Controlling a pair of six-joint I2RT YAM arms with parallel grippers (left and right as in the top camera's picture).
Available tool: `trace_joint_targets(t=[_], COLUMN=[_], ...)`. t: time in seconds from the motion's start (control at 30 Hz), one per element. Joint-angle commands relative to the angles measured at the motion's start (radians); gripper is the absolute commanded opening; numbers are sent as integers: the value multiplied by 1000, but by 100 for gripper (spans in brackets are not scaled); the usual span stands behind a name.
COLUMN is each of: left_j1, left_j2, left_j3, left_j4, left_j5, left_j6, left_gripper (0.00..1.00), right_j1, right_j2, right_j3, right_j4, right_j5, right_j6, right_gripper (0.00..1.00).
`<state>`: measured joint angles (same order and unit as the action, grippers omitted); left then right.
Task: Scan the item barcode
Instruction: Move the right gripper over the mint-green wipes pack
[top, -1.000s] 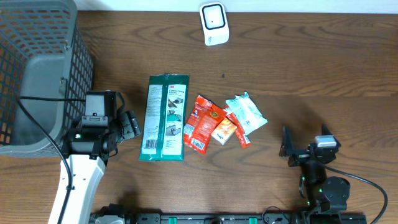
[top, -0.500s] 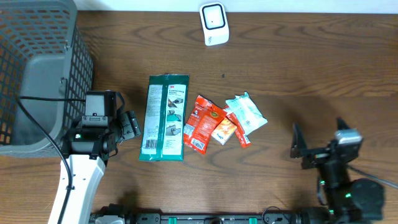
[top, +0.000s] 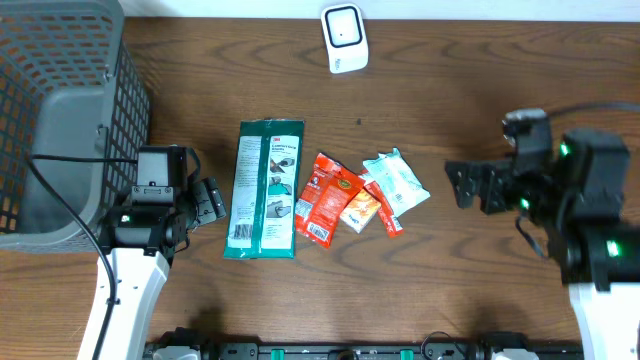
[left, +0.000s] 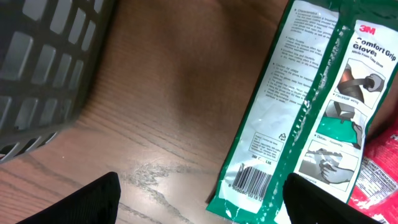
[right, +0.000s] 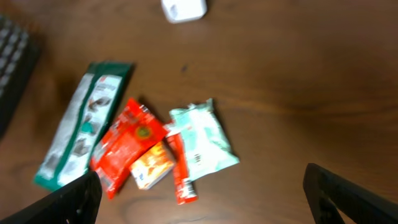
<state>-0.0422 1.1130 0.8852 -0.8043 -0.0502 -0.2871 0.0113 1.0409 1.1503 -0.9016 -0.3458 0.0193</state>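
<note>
A green glove packet (top: 265, 190) lies flat at mid-table, its barcode (left: 252, 182) facing up at the near end. Beside it lie a red packet (top: 325, 198), an orange packet (top: 360, 210) and a mint-white packet (top: 397, 182). The white scanner (top: 343, 38) stands at the far edge. My left gripper (top: 210, 200) is open just left of the glove packet, holding nothing; in the left wrist view its fingertips (left: 93, 202) straddle the packet's barcode corner. My right gripper (top: 470, 185) is open, raised to the right of the mint-white packet (right: 202, 140), empty.
A grey mesh basket (top: 130, 110) fills the far left corner, close behind my left arm; its wall (left: 43, 62) shows in the left wrist view. Bare dark wood lies between the packets and the scanner (right: 183, 9).
My right arm has lifted from the front right edge and swung toward the table's middle right, its open jaws now facing the packets. The left arm and the packets have not moved.
</note>
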Motion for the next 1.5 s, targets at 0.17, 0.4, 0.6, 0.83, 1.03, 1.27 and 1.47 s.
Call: trace_joint_targets(t=[0.17, 0.4, 0.6, 0.83, 1.03, 1.27, 1.47], left_j1=[3, 4, 4, 4, 3, 4, 4], left_j2=[4, 4, 4, 4, 4, 4, 4], left_j3=[14, 14, 14, 14, 14, 14, 14], left_j4=[-3, -3, -3, -2, -2, 1, 1], left_j5=[6, 6, 6, 6, 6, 6, 6], left_j6=[5, 6, 5, 6, 5, 5, 5], left_gripper=[84, 84, 84, 85, 84, 85, 84], right_j1=[1, 100, 198, 288, 303, 304, 344], right_j2=[201, 365, 445, 521, 563, 602, 650], right_j3=[12, 12, 12, 12, 12, 12, 12], right_j4=[-60, -65, -40, -5, 5, 47, 105], right_j5=[-290, -174, 19, 136, 139, 139, 146], right_j6=[20, 56, 135, 142, 142, 218, 291], right_gripper=[81, 9, 9, 18, 22, 22, 23])
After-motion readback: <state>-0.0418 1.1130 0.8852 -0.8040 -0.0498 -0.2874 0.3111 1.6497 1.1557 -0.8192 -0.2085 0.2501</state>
